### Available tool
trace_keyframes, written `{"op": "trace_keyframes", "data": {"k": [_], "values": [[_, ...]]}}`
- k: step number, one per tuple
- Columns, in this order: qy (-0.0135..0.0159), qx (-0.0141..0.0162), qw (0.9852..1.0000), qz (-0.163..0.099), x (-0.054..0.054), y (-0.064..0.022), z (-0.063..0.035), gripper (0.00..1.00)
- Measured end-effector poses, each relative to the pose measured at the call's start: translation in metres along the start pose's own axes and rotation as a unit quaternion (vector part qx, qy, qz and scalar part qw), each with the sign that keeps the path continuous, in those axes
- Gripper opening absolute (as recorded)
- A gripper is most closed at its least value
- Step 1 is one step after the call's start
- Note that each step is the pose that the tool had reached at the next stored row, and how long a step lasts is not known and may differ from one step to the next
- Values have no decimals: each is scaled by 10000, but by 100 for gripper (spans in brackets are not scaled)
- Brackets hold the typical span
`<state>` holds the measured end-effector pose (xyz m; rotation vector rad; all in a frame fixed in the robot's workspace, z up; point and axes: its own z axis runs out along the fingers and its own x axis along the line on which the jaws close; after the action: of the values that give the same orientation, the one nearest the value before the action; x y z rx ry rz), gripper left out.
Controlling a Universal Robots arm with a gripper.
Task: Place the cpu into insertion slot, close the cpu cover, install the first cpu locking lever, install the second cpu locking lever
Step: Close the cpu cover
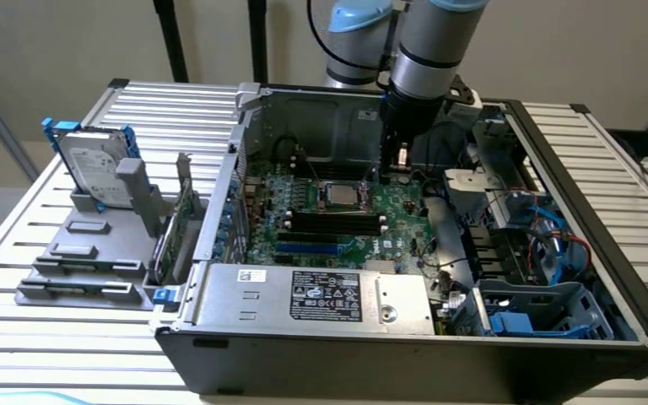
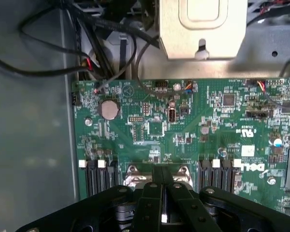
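cpu (image 1: 342, 197) silvery, sq, lying flat in insertion slot (image 1: 323, 196).

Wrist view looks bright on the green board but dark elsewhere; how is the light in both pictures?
Wrist view: the green board is evenly lit, the gripper is a dark shape with one glint, the pale metal bracket is brightest. Exterior view: soft light, the ribbed table pale and bright, the computer case shadowed along its inner back wall.

cpu (image 1: 340, 197) in insertion slot (image 1: 321, 202), gripper (image 1: 396, 172) just beside
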<state>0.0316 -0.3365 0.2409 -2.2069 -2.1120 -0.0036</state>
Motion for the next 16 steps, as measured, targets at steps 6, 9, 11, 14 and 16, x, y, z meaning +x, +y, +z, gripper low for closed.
{"op": "trace_keyframes", "data": {"k": [6, 9, 11, 14, 16], "values": [[-2, 7, 10000, 1, -11, -216, 12, 11], [-19, 30, 10000, 3, -14, -302, 17, 11], [-51, 69, 10000, 5, -16, -335, 19, 11], [-137, 161, 9998, -6, -16, -359, 20, 11], [-215, 229, 9995, -28, -15, -367, 21, 11]]}}
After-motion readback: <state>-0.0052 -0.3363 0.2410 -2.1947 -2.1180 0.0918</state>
